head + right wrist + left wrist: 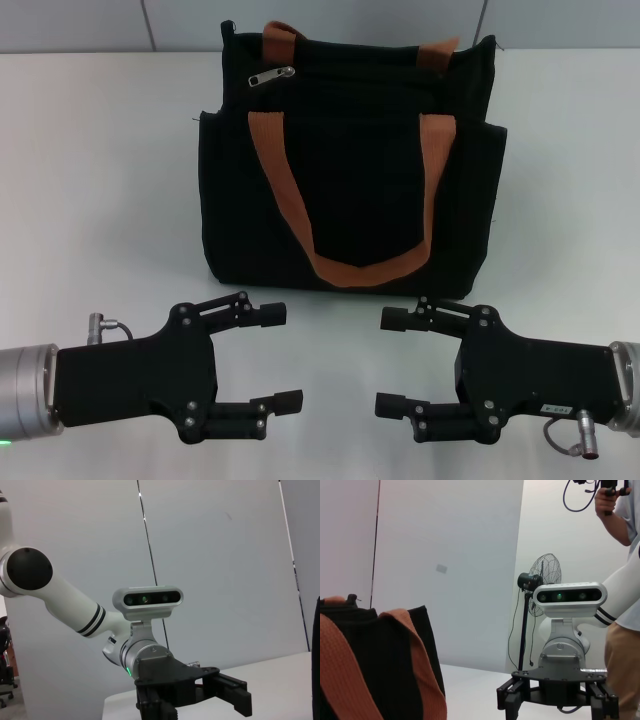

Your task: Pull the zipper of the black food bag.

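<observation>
The black food bag (350,160) stands upright on the white table, at the middle back, with two orange-brown handles. The zipper (272,77), a small silver pull tab, lies at the bag's top left end. My left gripper (278,358) is open and empty at the front left, just in front of the bag. My right gripper (392,362) is open and empty at the front right. The two face each other. The bag's edge shows in the left wrist view (420,645), where the right gripper (555,700) shows far off. The left gripper (200,700) shows in the right wrist view.
The white table (90,200) runs wide on both sides of the bag. A pale wall (100,25) stands behind it. In the left wrist view a fan on a stand (542,580) and a person (622,580) are behind the right arm.
</observation>
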You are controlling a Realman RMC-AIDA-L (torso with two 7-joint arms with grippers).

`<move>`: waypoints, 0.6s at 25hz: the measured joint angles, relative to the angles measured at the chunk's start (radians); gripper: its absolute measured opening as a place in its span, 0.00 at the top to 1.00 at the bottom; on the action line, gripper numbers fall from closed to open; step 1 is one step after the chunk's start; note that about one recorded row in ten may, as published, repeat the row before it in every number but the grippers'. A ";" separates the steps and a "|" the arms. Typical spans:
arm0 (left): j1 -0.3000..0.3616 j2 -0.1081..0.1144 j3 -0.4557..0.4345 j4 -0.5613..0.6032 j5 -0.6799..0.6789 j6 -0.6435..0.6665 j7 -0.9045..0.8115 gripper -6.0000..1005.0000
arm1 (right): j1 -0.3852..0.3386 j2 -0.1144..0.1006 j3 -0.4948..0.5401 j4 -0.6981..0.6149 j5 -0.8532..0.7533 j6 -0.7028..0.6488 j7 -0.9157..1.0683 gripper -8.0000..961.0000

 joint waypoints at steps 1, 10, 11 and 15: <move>-0.001 0.000 0.000 0.000 0.000 0.000 0.000 0.17 | 0.000 0.000 0.000 0.000 0.000 0.000 0.000 0.15; 0.000 -0.001 0.000 0.000 0.001 0.000 0.002 0.17 | -0.001 0.001 0.000 0.004 0.000 0.000 -0.002 0.15; 0.000 -0.001 0.000 0.000 0.001 0.000 0.002 0.17 | -0.001 0.001 0.000 0.004 0.000 0.000 -0.002 0.15; 0.001 -0.003 0.000 -0.001 -0.001 -0.005 0.002 0.17 | -0.001 0.001 0.000 0.004 0.001 0.000 -0.002 0.15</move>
